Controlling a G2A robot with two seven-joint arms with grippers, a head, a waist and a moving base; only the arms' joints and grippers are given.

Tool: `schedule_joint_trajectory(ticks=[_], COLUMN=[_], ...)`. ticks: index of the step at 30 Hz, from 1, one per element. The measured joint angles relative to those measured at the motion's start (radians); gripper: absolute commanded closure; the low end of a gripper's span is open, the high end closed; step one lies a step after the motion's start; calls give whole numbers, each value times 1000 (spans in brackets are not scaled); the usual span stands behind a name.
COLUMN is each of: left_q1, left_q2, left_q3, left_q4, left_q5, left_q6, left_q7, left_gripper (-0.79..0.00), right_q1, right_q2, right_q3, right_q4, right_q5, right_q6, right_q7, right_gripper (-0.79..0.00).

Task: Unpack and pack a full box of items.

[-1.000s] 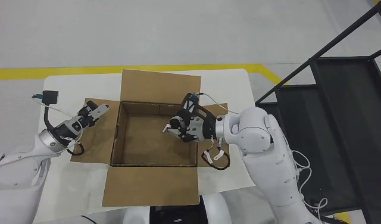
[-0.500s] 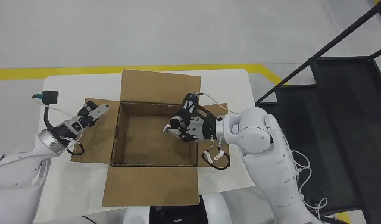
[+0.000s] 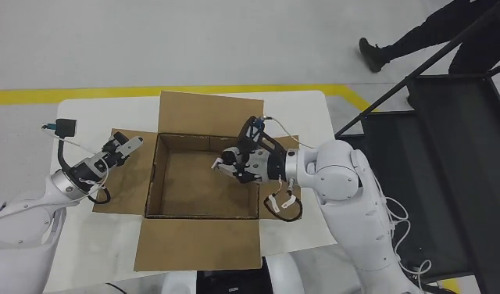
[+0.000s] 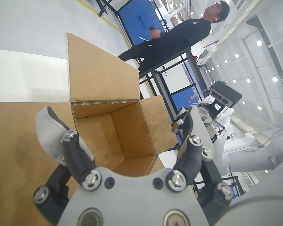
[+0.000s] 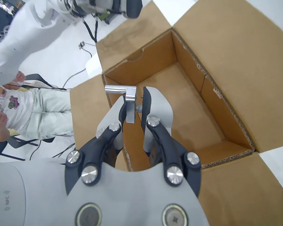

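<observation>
Steel, bright and L-shaped: that's the metal part [image 5: 130, 108], pinched between the narrowed fingers of my right gripper [image 5: 134, 98]. I've got it above the cardboard box [image 5: 190, 71], just inside the right wall, and I'd judge it's being lifted out. Right wrist view gives me the grip and a bare box floor; top view gives me the placement. Left gripper [image 3: 129, 144] hangs spread wide, holding nothing, over the left flap [image 3: 137, 184], parked clear of the opening, I reckon.
</observation>
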Motion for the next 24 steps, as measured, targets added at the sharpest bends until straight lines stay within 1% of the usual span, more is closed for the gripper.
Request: schedule_joint_trajectory(ticks=[2, 5, 9, 13, 15, 18, 21, 24], left_q1=[0, 0, 0, 0, 0, 0, 0, 0], left_q2=[0, 0, 0, 0, 0, 0, 0, 0], left_q3=[0, 0, 0, 0, 0, 0, 0, 0], left_q4=[0, 0, 0, 0, 0, 0, 0, 0], left_q5=[0, 0, 0, 0, 0, 0, 0, 0], left_q6=[0, 0, 0, 0, 0, 0, 0, 0], left_q7=[0, 0, 0, 0, 0, 0, 0, 0], left_gripper=[-785, -785, -785, -785, -785, -785, -785, -785], right_q1=[-14, -61, -164, -277, -338, -408, -454, -487], right_q2=[9, 30, 60, 79, 88, 101, 111, 118], right_q3=[55, 191, 419, 598, 658, 712, 747, 754], right_q4=[-30, -88, -136, -138, -133, -108, -79, -53], right_q5=[55, 158, 253, 301, 301, 290, 258, 198], right_q6=[14, 22, 23, 9, 11, 13, 19, 42], right_q7=[18, 73, 158, 201, 209, 209, 212, 213], right_gripper=[0, 0, 0, 0, 0, 0, 0, 0])
